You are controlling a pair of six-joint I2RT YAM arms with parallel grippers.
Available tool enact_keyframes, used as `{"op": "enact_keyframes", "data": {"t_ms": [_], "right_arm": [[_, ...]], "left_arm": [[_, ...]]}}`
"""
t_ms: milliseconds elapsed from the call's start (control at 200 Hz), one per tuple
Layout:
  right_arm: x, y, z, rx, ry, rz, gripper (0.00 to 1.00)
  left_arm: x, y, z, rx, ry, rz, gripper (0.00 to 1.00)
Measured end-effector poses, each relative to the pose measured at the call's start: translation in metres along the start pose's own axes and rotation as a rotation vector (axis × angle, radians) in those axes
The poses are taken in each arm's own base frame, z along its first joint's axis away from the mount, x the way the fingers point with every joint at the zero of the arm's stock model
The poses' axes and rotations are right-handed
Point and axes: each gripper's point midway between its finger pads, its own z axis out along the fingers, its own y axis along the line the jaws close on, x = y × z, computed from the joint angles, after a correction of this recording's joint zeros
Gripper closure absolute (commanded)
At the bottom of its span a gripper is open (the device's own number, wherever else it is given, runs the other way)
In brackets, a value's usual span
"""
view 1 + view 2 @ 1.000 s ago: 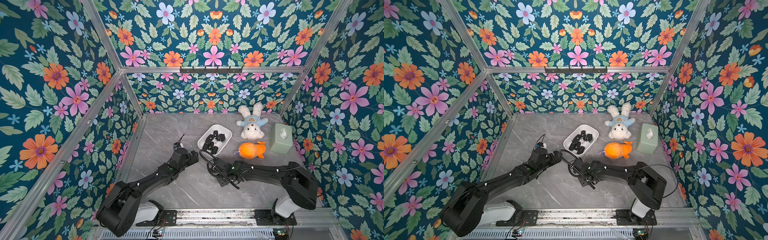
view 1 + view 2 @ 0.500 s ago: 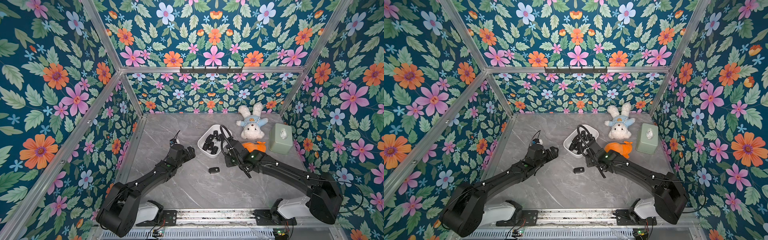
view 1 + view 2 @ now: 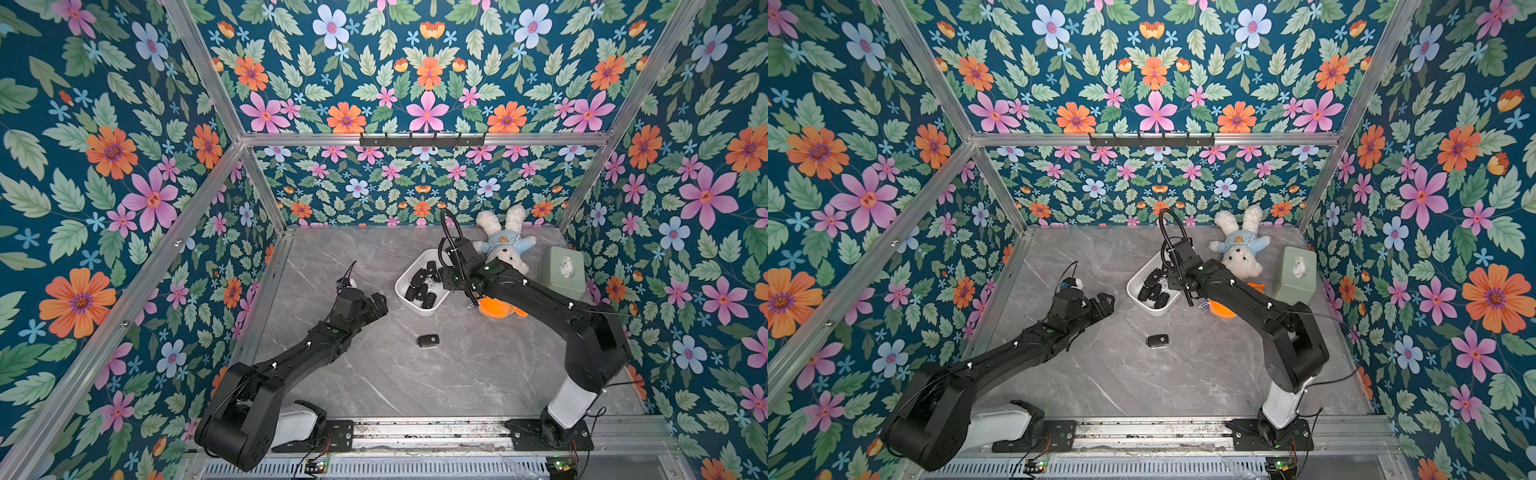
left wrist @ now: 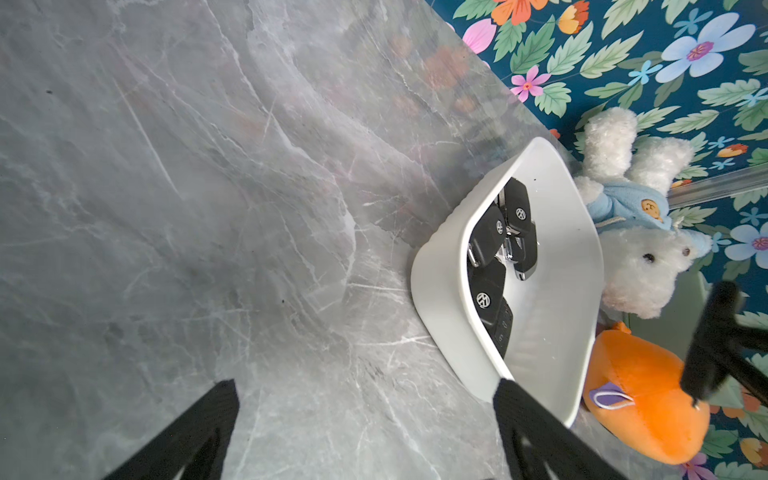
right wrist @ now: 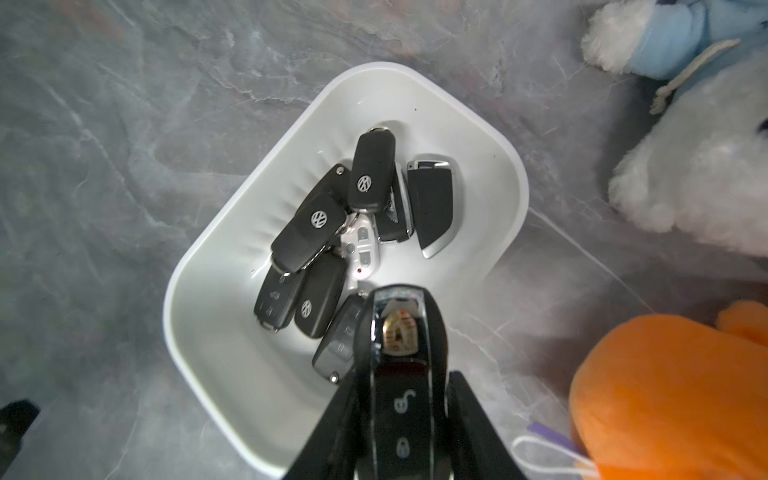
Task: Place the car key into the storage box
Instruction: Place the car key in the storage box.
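Note:
The storage box (image 3: 419, 312) (image 3: 1150, 311) is a shallow white tub at the back middle of the grey marble table, with several black car keys lying in it. My right gripper (image 5: 401, 386) (image 3: 446, 278) is shut on a glossy black car key (image 5: 401, 353) with a gold crest. It holds that key above the box's end nearest the orange plush. Another black car key (image 3: 429, 340) (image 3: 1157, 340) lies flat on the table in front of the box. My left gripper (image 4: 363, 386) (image 3: 376, 305) hangs open and empty, low over the table left of the box (image 4: 440, 291).
A white plush rabbit in blue (image 3: 503, 249) lies to the right of the box, a little further back. An orange plush toy (image 3: 498, 307) sits under the right forearm. A pale green tissue box (image 3: 561, 274) stands at the right wall. Floral walls close in three sides.
My right arm has swung from the front middle of the table back to above the box, carrying the crested key. The other key on the table came into view. My left arm barely moved.

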Motion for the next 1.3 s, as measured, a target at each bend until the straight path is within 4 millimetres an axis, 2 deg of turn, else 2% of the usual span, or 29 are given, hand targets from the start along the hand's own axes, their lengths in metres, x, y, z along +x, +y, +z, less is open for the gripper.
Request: {"op": "enact_keyframes", "data": {"t_ms": [160,310,505,765,1120,1300], "right_arm": [[-0.025,0.005,0.027,0.029,0.007,0.014,0.65],[-0.034,0.001,0.051,0.059,0.026,0.022,0.65],[-0.034,-0.005,0.075,0.094,0.057,0.026,0.64],[-0.024,-0.009,0.101,0.115,0.097,0.024,0.63],[-0.015,-0.016,0.118,0.13,0.13,0.028,0.57],[-0.021,-0.015,0.114,0.13,0.122,0.033,0.53]], "left_arm": [[0.006,0.0,0.0,0.023,0.012,-0.002,0.0],[0.011,-0.001,0.001,0.047,0.024,-0.019,0.0],[0.01,-0.007,-0.001,0.079,0.022,-0.023,0.0],[0.006,-0.01,-0.004,0.094,0.009,-0.022,0.01],[0.002,-0.013,-0.007,0.106,-0.002,-0.021,0.0],[0.001,-0.014,-0.01,0.108,-0.005,-0.021,0.0]]}}
